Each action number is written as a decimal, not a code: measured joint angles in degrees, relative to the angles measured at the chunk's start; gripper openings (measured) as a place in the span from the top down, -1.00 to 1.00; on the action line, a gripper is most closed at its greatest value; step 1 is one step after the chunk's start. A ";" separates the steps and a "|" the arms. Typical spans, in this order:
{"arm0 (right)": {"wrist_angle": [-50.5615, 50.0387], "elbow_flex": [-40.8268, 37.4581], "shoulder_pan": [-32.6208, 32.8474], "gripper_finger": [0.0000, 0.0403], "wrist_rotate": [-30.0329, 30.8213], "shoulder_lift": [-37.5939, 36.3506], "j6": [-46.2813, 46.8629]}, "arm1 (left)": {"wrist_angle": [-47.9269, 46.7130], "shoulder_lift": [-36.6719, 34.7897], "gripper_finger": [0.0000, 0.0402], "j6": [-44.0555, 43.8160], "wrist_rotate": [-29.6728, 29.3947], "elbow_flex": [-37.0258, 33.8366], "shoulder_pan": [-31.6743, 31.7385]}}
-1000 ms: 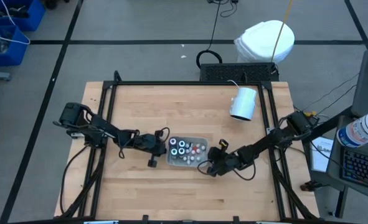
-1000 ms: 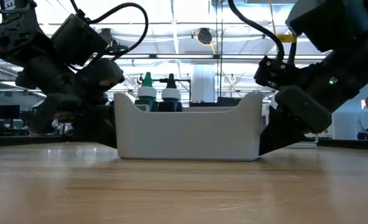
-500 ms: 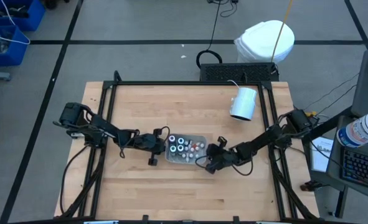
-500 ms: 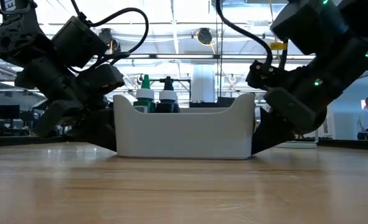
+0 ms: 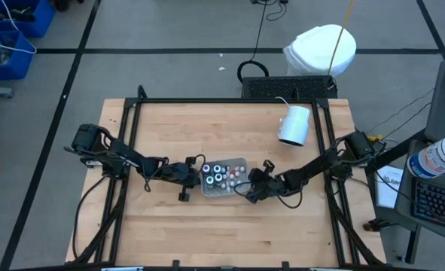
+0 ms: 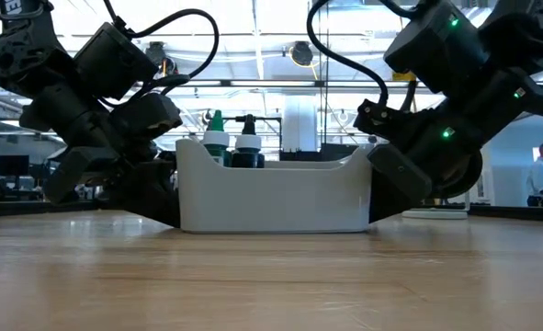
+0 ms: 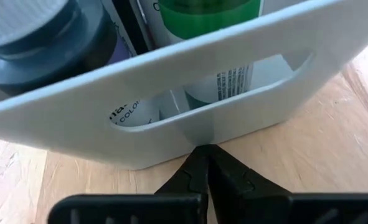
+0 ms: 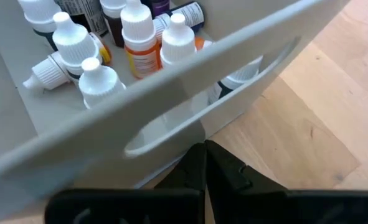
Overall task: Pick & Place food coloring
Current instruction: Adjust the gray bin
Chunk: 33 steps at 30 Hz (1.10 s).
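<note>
The dark six-joint left arm reaches in low from the table's left edge toward the middle, its links sloping steeply down to the wood, and its two-finger left gripper [image 5: 191,172] has both black fingers pressed together, tips meeting in a point. The dark six-joint right arm comes in from the right edge the same way, bent low and angled inward, and its right gripper [image 5: 251,185] is likewise closed, fingertips touching. The two grippers face each other across the table's centre.
</note>
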 joint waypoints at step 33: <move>0.04 0.07 2.12 1.00 0.18 -0.04 4.19 | -1.49 -0.45 0.97 -3.58 -5.91 0.11 2.30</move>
